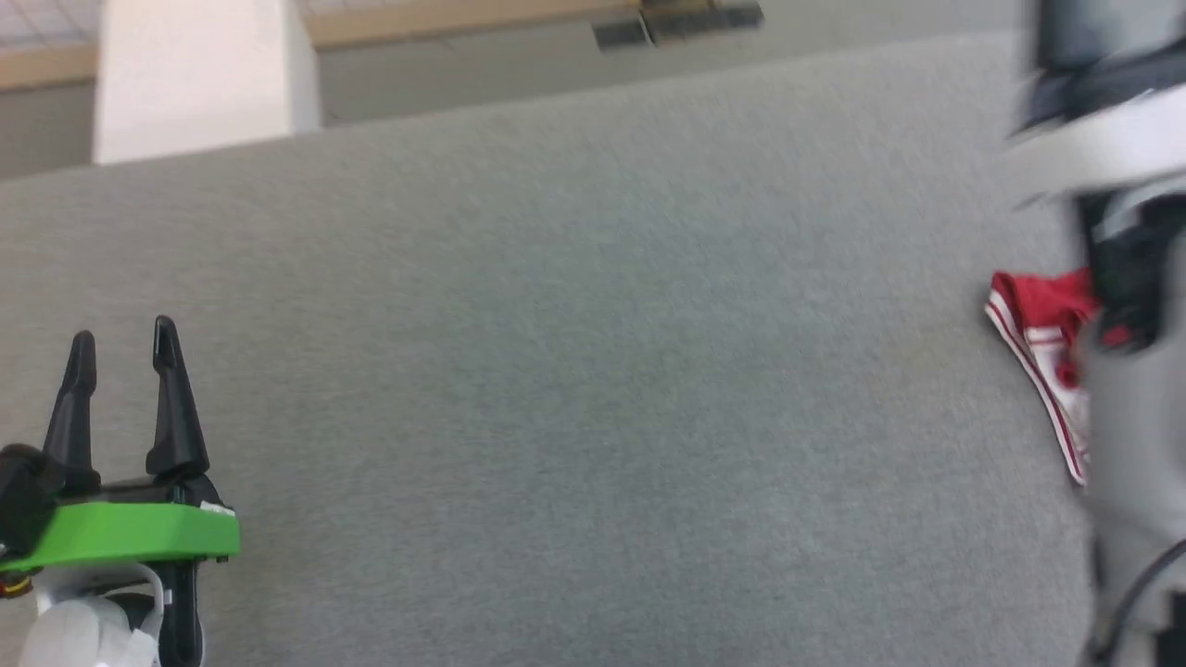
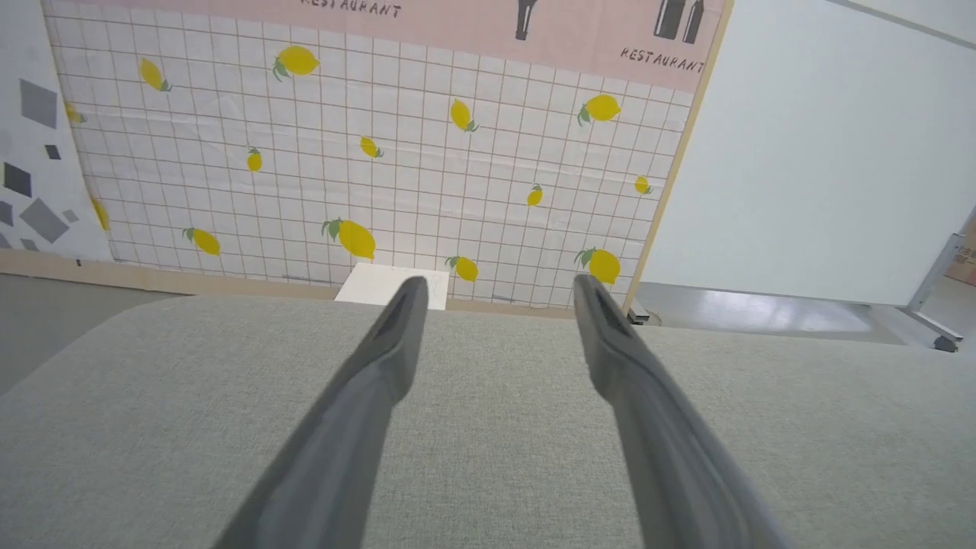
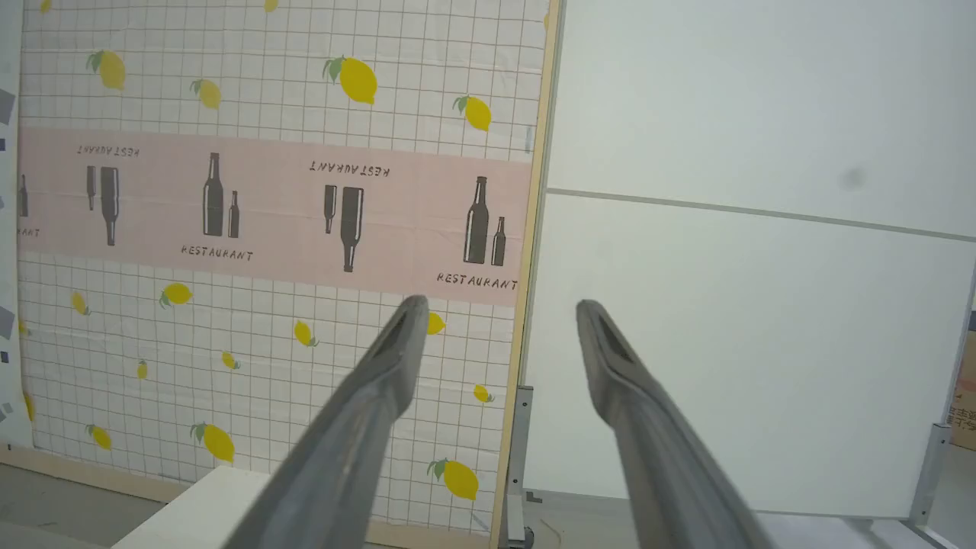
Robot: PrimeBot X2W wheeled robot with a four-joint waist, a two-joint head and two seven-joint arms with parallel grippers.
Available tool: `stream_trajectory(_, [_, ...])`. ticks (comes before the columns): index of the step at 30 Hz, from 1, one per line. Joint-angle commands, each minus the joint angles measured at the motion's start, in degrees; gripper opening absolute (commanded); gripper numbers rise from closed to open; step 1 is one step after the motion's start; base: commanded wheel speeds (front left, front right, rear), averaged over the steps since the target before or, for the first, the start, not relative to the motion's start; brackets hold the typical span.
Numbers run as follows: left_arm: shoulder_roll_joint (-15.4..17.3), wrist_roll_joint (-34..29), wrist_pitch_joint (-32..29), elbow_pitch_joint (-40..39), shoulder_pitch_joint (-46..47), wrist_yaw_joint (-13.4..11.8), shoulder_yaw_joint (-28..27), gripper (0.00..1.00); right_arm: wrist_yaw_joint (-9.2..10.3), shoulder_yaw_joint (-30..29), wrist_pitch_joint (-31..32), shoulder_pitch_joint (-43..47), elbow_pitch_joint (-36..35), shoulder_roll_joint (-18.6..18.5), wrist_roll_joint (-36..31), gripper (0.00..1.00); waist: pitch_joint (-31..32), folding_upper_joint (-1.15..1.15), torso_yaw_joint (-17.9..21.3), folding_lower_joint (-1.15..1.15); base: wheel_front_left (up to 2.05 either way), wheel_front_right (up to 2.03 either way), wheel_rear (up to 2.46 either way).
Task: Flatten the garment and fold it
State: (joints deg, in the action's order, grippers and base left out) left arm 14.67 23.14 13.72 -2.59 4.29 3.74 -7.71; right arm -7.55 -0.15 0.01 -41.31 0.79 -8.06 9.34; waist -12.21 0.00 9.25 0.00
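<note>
Jersey (image 1: 1036, 304) bunched at grey desk's (image 1: 593, 371) right side; left end effector (image 1: 124, 332) and right end effector (image 3: 496, 309) both spread open, empty.

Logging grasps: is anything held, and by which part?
Nothing is held: the left gripper and right gripper are open and empty; the garment lies ungrasped.

Pink band (image 3: 267, 206) across the lemon-print wall covering (image 3: 267, 76), right wrist view: it carried the word "RESTAURANT" in dark capitals twice upright, each under a pair of bottle silhouettes. It carried the word twice more upside down, each above an inverted bottle pair.

The pink band (image 2: 457, 30), left wrist view: "RESTAURANT" read in full once near the right end. A second instance was partly cut off at the top edge.

Cardboard box (image 3: 962, 412), right edge: its dark print was too small to read.
</note>
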Motion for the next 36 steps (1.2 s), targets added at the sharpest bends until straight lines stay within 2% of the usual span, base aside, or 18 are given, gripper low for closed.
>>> stream_trajectory(1, [-0.4,0.2,0.3,0.2,-0.8,-0.6,-0.2,1.0,0.06,1.0,-2.9,2.2,0.8,1.5,-0.8,1.0,5.8,0.0,-5.0,0.0,0.0,0.0,0.0])
stream_trajectory(5, [-1.6,0.4,0.5,0.4,-1.0,-1.4,-0.1,1.0,0.06,-0.4,-9.8,6.6,3.9,4.6,-1.2,1.0,8.1,0.0,-7.1,0.0,0.0,0.0,0.0])
stream_trajectory(11, [-3.7,0.6,0.7,1.5,-1.1,-2.0,1.1,1.0,0.06,-0.9,-14.2,14.5,8.4,5.1,1.9,1.0,10.8,0.0,-10.2,0.0,0.0,0.0,0.0])
stream_trajectory(16, [-5.0,0.1,0.8,2.6,-2.1,-2.5,2.3,1.0,0.06,-0.7,-14.9,22.1,10.9,5.2,3.9,1.0,13.2,0.0,-11.8,0.0,0.0,0.0,0.0])
stream_trajectory(24, [-6.6,-2.2,0.9,5.7,-3.2,-2.5,6.0,1.0,0.06,-1.2,-15.0,32.4,9.0,5.2,4.9,1.0,14.1,0.0,-12.1,0.0,0.0,0.0,0.0])
stream_trajectory(30, [-7.1,-5.0,1.1,9.9,-3.4,-2.9,8.8,1.0,0.06,-0.4,-15.0,36.1,8.7,5.2,4.1,1.0,13.6,0.0,-11.2,0.0,0.0,0.0,0.0])
stream_trajectory(36, [-7.3,-8.7,1.2,13.4,-2.7,-5.1,10.5,1.0,0.06,-0.2,-15.0,37.8,9.6,5.2,2.3,1.0,12.4,0.0,-10.8,0.0,0.0,0.0,0.0])
